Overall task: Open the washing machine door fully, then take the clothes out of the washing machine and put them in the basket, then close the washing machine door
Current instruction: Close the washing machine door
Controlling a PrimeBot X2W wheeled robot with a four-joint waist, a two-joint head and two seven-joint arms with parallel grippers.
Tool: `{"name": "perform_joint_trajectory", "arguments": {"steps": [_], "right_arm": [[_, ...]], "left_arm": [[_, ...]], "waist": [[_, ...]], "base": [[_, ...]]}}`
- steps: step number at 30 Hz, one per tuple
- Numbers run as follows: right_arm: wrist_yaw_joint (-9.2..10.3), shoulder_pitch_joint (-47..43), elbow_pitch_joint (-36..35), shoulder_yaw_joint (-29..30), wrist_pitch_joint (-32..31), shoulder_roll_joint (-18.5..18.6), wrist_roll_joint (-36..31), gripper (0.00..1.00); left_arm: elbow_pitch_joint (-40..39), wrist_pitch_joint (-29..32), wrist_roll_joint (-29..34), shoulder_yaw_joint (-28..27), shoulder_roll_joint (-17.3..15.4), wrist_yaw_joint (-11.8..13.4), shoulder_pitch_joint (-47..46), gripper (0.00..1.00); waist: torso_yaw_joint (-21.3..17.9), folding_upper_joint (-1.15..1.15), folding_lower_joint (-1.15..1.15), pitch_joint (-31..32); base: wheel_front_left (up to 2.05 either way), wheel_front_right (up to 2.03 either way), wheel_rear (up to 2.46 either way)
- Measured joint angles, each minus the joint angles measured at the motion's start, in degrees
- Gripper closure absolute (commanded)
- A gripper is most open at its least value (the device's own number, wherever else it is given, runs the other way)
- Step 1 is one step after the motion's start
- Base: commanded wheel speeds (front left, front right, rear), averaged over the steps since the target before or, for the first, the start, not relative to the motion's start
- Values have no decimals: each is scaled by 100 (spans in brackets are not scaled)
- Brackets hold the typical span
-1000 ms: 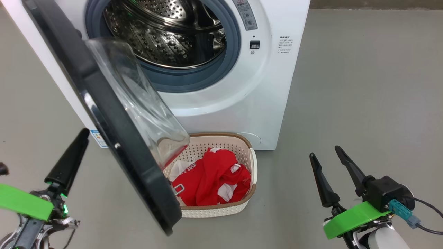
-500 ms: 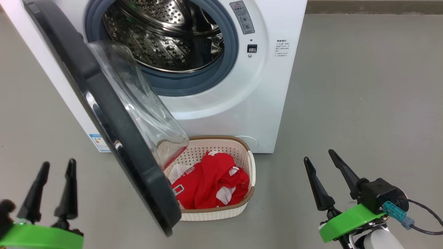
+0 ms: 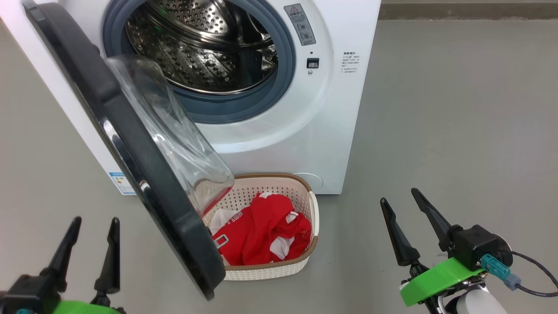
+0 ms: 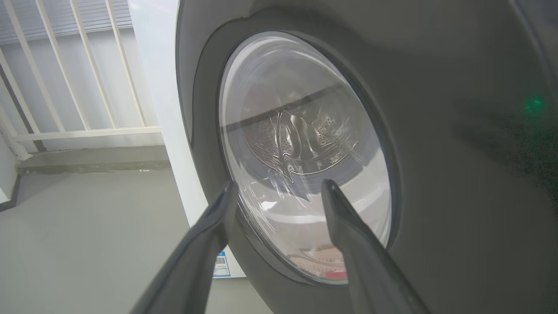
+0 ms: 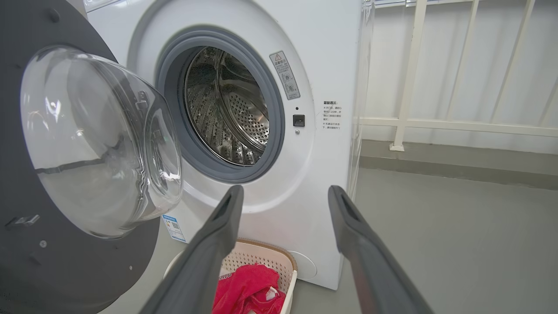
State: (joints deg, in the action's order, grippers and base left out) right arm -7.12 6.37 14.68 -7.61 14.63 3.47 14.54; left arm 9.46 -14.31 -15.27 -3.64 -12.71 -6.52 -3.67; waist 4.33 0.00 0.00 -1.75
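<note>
The white washing machine (image 3: 283, 144) stands with its steel drum (image 3: 196, 48) showing no clothes. Its black-rimmed door (image 3: 130, 148) hangs open, swung out towards me, the glass bowl over the basket's left end. The cream basket (image 3: 270, 272) sits on the floor against the machine's front and holds the red and white clothes (image 3: 261, 231). My left gripper (image 3: 96, 221) is open, low on the door's outer side and apart from it. In the left wrist view that gripper (image 4: 280, 184) faces the door's window (image 4: 305, 131). My right gripper (image 3: 398, 196) is open and holds nothing, right of the basket.
Grey floor (image 3: 457, 109) stretches to the right of the machine. A white railing (image 5: 457, 124) above a low concrete curb (image 5: 436, 165) runs behind it. A small blue label (image 3: 117, 181) is on the machine's lower left front.
My left gripper has turned from edge-on to showing both fingers, and sits lower and further right in the head view. The camera has shifted slightly. Door, basket and right gripper keep their places.
</note>
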Motion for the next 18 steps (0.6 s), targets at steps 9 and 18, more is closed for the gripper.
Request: {"name": "perform_joint_trajectory", "arguments": {"steps": [9, 18], "right_arm": [[0, 1, -23, 3, 0, 0, 0, 0], [0, 2, -24, 3, 0, 0, 1, 0]], "left_arm": [[-1, 0, 399, -227, 430, -8, 132, 0], [0, 0, 524, -389, 701, -57, 132, 0]], "waist": [[22, 0, 0, -68], [28, 0, 0, -70]], "base": [[0, 0, 0], [0, 0, 0]]}}
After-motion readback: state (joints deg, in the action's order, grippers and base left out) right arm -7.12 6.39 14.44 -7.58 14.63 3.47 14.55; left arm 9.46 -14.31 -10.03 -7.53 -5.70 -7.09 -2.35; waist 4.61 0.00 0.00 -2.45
